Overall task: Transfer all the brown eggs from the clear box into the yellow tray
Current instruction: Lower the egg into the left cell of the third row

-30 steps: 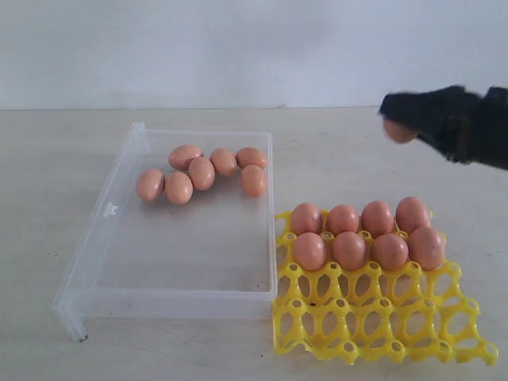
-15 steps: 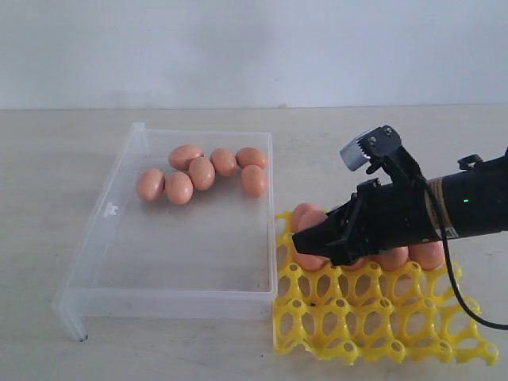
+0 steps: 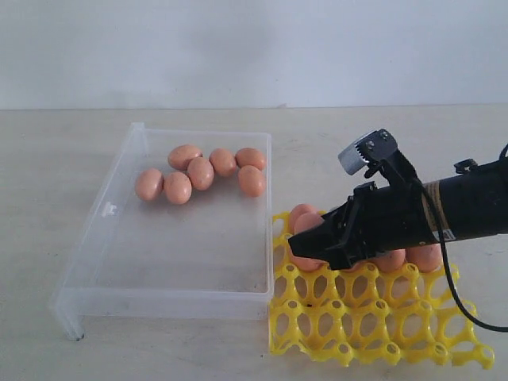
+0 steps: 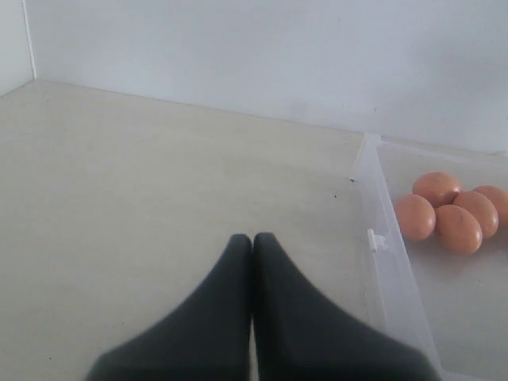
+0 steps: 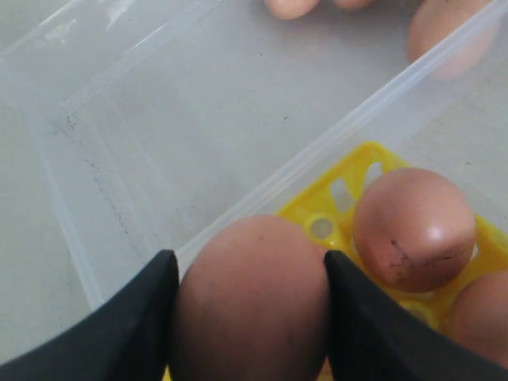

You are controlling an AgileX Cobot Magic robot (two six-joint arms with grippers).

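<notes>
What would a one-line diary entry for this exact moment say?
right claw: holds brown egg at yellow tray | left claw: shut, empty | clear box: seven eggs inside

Exterior: right arm (image 3: 444, 210) runs off the frame edge and covers most of the tray eggs (image 3: 425, 255), so no count. Whether the gripped egg (image 5: 250, 298) sits in a cup of the yellow tray (image 3: 373, 329) is hidden, maybe just above one. Right wrist: that egg is cut off by the frame, box eggs (image 5: 290, 6) clipped too. Left wrist: clear box (image 4: 373, 206) cut off by the frame.
</notes>
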